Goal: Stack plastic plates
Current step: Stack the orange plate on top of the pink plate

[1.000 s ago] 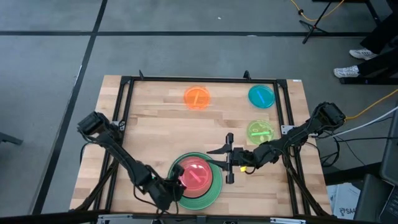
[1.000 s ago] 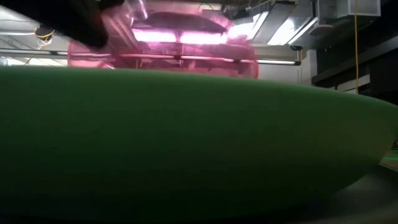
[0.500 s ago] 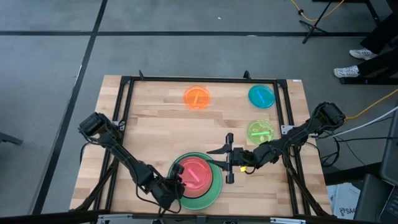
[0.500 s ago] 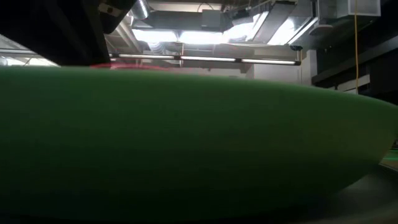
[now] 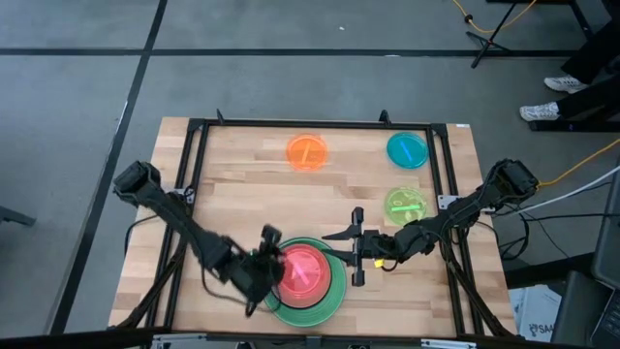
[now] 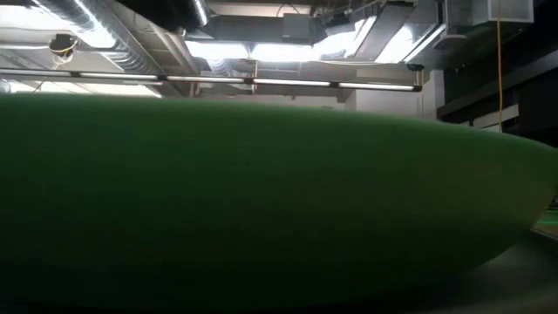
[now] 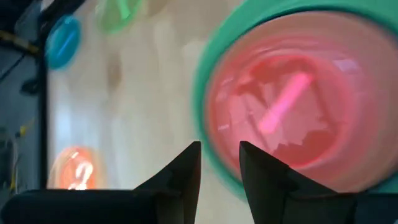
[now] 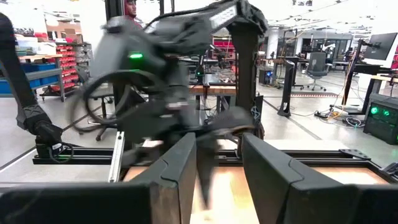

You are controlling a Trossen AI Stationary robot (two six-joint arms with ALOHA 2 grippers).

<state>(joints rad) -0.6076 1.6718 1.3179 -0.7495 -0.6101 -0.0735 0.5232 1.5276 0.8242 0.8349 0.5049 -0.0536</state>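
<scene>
left gripper [image 5: 263,260]: sits at the stack's 9 o'clock edge in the high view. The wrist view shows its two dark fingers [image 7: 186,180] parted with the green rim and some wood in the gap, nothing pinched, so it's open and empty.

pink plate [image 5: 304,270]: just beside that gripper, toward 3 o'clock from it. It lies flat on top of the stack, see-through, with a bright pink bar across its middle. No finger touches it as far as the wrist view shows.

green plate [image 5: 330,298]: the big one at the bottom of the stack, its rim ringing the pink one. Whatever's between the two is too covered to make out. It's near the table's 6 o'clock edge and pretty much fills the low view [image 6: 279,201].

right gripper [image 5: 356,246]: parked at the stack's 3 o'clock side, just off the green rim, fingers spread apart and holding nothing.

lime plate [image 5: 405,204]: alone on the wood, around 1 o'clock from the stack, close to the right arm.

blue plate [image 5: 407,149]: farther out in the same direction, near the table's far right corner.

orange plate [image 5: 307,152]: at 12 o'clock from the stack, well apart, by the far edge.

table [image 5: 242,194]: light wood top with a black frame.
</scene>
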